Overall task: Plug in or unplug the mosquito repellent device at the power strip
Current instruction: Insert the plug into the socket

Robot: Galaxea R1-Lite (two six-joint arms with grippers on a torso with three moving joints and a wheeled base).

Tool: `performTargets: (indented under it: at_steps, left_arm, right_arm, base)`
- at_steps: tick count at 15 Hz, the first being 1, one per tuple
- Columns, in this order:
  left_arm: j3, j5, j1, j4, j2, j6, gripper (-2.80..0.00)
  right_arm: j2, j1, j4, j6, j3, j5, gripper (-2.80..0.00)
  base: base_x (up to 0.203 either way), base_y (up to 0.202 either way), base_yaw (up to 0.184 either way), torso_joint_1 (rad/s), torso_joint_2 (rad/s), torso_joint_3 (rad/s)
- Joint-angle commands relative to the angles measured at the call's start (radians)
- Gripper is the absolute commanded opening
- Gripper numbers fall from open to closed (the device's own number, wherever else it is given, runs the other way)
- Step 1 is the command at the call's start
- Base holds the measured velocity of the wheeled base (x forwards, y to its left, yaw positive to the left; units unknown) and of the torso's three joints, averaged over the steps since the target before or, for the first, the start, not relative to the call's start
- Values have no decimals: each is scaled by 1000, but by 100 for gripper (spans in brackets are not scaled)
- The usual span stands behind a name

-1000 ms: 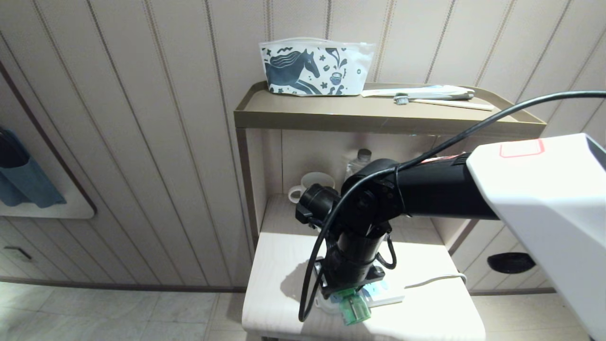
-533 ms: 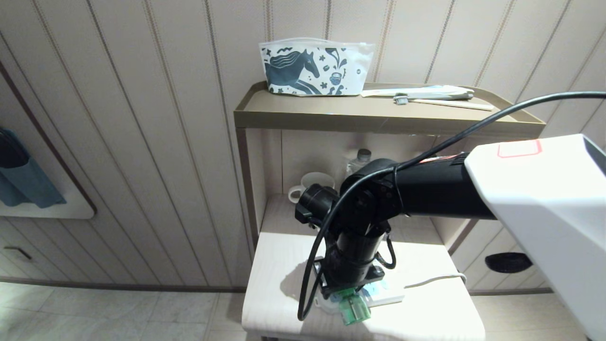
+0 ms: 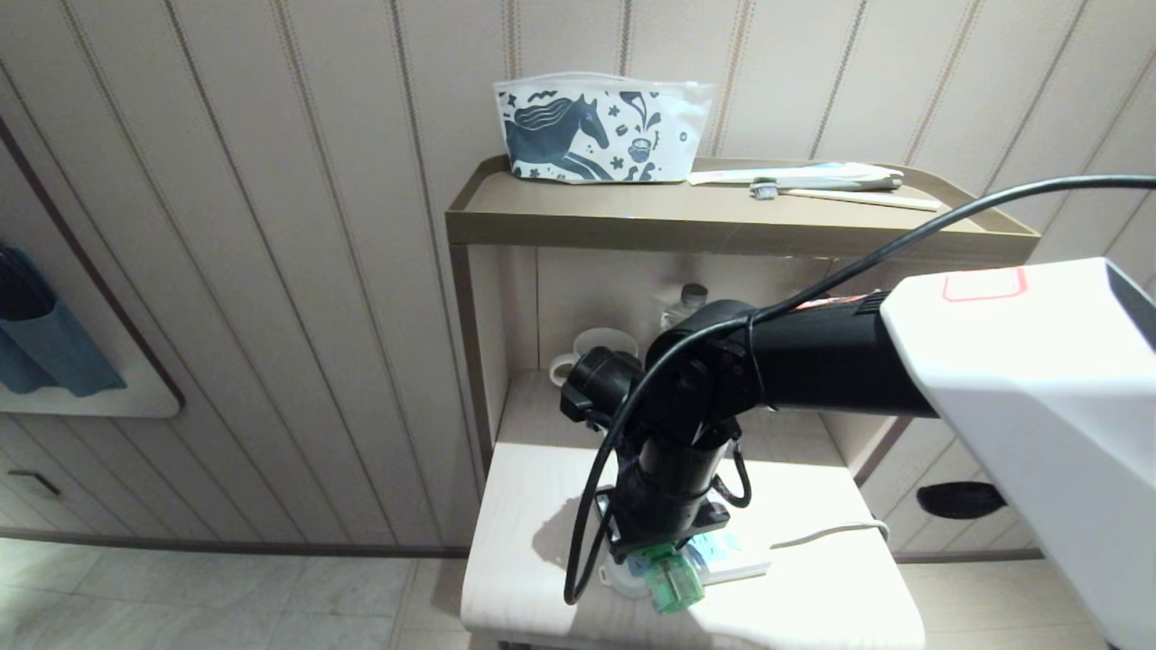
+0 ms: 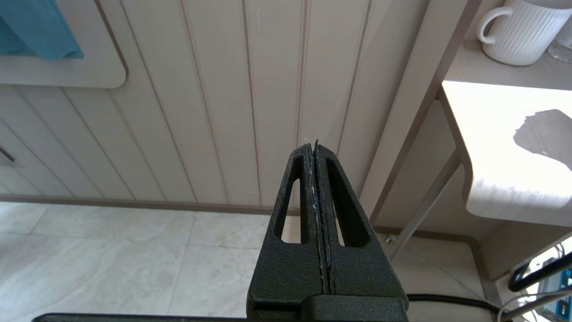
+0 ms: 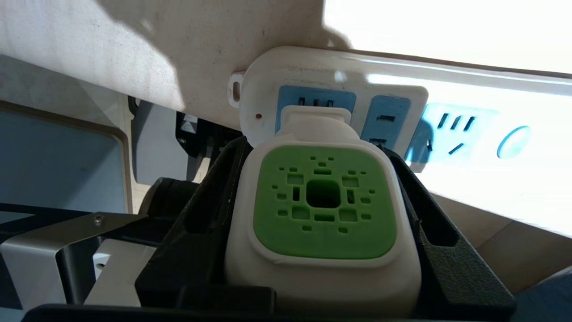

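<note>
On the pale table (image 3: pixel 528 506) lies the power strip (image 3: pixel 742 565), white with light-blue socket faces (image 5: pixel 385 120), near the front edge. My right gripper (image 3: pixel 664 552) reaches down from above and is shut on the mosquito repellent device (image 3: pixel 675 585). In the right wrist view the device's white-and-green head (image 5: pixel 324 201) sits between the black fingers (image 5: pixel 420 210), and its plug end meets the end socket face of the power strip (image 5: pixel 313 67). The prongs are hidden. My left gripper (image 4: pixel 315 147) hangs parked and shut beside the table, above the floor.
The strip's white cord (image 3: pixel 831 533) runs off to the right. A white mug (image 3: pixel 582 348) and a clear bottle (image 3: pixel 691 300) stand at the back under the brown shelf (image 3: pixel 722 226), which holds a horse-print pouch (image 3: pixel 601 126) and a toothbrush (image 3: pixel 840 191).
My right arm has shifted slightly left, and the gripper with the device has crept a little towards the strip. The left arm has not moved.
</note>
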Motion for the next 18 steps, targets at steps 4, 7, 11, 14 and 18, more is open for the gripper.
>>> performTargets:
  at_steps: [4,7,11,14,18]
  left_arm:
    - [0,0,0,1,1,0,-280]
    - [0,0,0,1,1,0,-280]
    - [0,0,-1,1,1,0,-280]
    - [0,0,-1,1,1,0,-280]
    - [0,0,0,1,1,0,-280]
  right_arm:
    - [10,1,3,4,13,0,-280]
    - [13,4,3,4,15,-1,-280]
    - [36,1,3,4,6,-1,-280]
    - [52,1,2,4,2,-1,-280]
    - [54,4,2,4,12,-1,-280]
  base:
    - [0,0,0,0,0,0]
    - [0,0,0,0,0,0]
    - [0,0,0,0,0,0]
    - [0,0,0,0,0,0]
    - [0,0,0,0,0,0]
